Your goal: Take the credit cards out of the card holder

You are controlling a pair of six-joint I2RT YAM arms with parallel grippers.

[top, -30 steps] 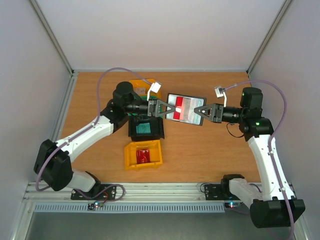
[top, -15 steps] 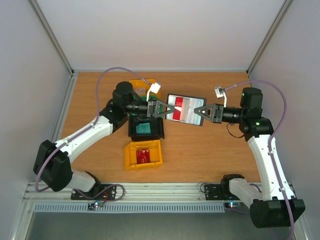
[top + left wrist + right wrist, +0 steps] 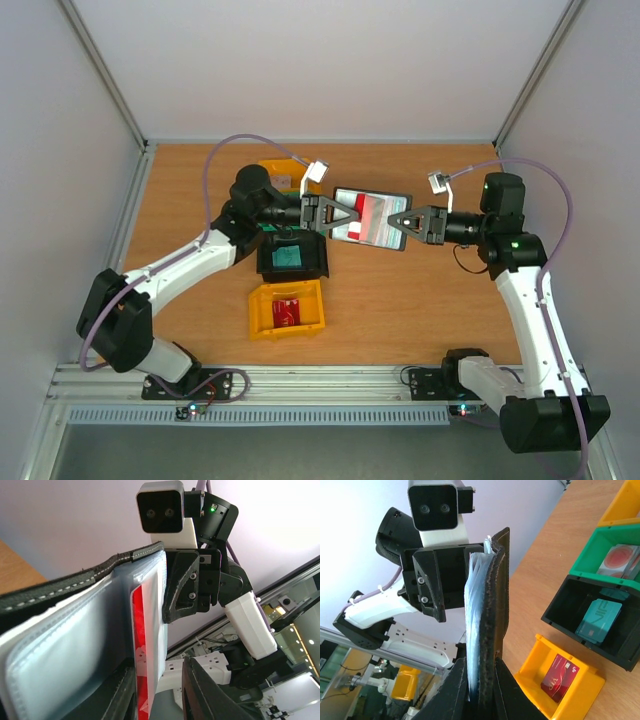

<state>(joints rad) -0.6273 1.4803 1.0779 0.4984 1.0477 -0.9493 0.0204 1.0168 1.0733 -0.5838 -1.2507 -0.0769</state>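
The black card holder (image 3: 384, 230) hangs open in the air between my two grippers. My right gripper (image 3: 402, 221) is shut on its right edge; in the right wrist view (image 3: 482, 680) both fingers press the black cover (image 3: 499, 595) and the blue-grey pockets. A red card (image 3: 368, 208) sits in a pocket. My left gripper (image 3: 345, 222) is open at the holder's left side. In the left wrist view (image 3: 157, 680) the red card's edge (image 3: 138, 645) stands between the fingers, against the left one, with a gap to the right one.
A black bin (image 3: 318, 262) with a teal card (image 3: 289, 256) lies under the left arm. A yellow bin (image 3: 258, 312) with a red card (image 3: 287, 310) is nearer. A green bin (image 3: 592, 560) and another yellow bin (image 3: 276, 168) stand behind.
My left gripper has moved right, onto the holder's left side and around the red card's edge. The right gripper and the holder have stayed in place.
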